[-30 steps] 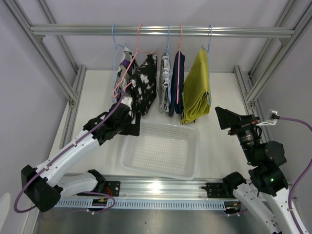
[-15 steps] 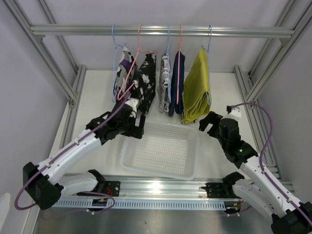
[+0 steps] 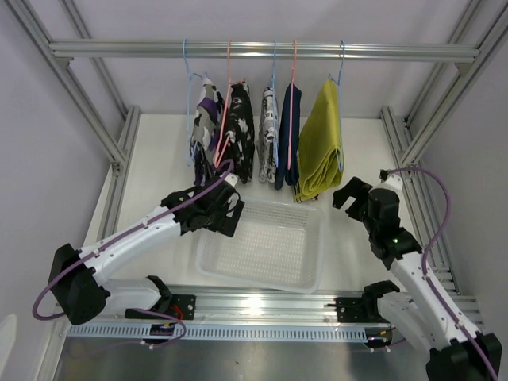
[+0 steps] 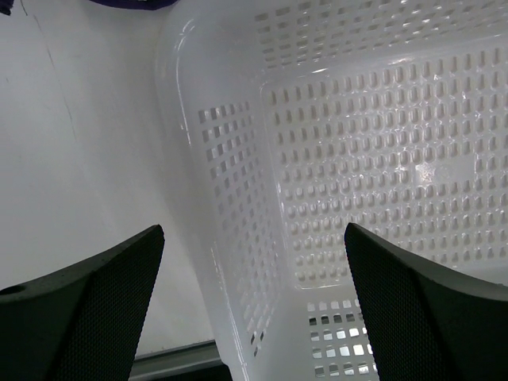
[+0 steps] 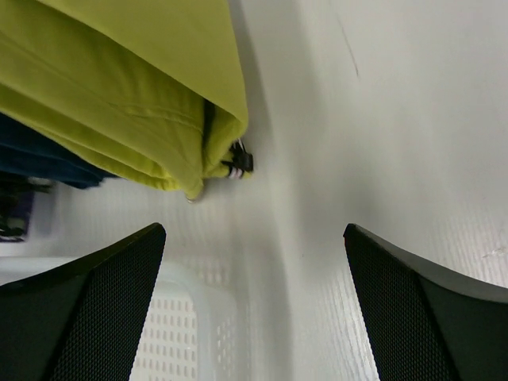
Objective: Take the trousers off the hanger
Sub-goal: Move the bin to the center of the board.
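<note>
Left hand (image 3: 225, 208) gapes wide and empty over the left rim of the white basket (image 3: 266, 248). Right hand (image 3: 350, 194), open too, hovers near the hanging mustard trousers (image 3: 320, 151).

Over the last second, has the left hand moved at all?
Yes. In the top view the left hand has pulled back from the camouflage trousers, toward the bases and rightward, over the left rim of the white basket.

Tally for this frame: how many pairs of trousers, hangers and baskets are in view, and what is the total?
Trousers: 5 (camouflage, black-and-white, white printed, navy, yellow)
Hangers: 5 (3 blue, 2 pink)
Basket: 1
Total: 11
</note>
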You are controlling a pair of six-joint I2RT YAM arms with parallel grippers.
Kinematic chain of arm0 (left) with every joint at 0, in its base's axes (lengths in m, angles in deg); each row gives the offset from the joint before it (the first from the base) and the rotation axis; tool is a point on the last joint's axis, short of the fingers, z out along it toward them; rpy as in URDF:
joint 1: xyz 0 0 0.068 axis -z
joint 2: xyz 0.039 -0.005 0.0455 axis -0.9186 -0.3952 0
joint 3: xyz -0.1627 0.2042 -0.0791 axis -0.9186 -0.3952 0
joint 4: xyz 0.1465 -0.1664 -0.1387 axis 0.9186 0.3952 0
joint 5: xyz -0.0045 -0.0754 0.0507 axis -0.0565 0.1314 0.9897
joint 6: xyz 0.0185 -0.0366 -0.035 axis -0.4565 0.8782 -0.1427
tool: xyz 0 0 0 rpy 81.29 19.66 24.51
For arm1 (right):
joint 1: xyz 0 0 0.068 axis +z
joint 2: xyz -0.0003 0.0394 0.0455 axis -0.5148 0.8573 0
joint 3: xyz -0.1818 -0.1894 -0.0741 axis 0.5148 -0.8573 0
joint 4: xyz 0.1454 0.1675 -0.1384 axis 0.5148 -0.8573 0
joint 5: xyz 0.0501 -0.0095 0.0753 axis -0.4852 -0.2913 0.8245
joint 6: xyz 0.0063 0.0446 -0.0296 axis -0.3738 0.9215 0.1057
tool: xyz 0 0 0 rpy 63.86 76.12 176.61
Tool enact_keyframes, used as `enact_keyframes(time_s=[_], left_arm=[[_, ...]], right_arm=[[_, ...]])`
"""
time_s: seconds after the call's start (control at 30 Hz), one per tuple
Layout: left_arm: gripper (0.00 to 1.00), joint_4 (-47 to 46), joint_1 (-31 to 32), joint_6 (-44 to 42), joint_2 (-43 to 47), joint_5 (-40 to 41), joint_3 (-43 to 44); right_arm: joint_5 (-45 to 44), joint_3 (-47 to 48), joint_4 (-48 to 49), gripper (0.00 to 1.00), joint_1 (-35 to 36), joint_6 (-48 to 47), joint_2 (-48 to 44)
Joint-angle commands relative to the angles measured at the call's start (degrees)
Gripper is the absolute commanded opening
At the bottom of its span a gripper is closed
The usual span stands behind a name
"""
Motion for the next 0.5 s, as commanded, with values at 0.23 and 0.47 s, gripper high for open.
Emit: enact_keyframes(time_s=[0.23,0.47], left_arm=[[1.0,0.73,-0.04,4.11,3.15,0.42,0.88],[0.99,0.28,0.05,4.2,0.79,-2.76,3.6]], right_arm=[[8.68,1.8,4.49,0.99,-0.23,-0.02,15.9],[8.41,1.63,4.4,0.99,-0.32,-0.02,16.08]])
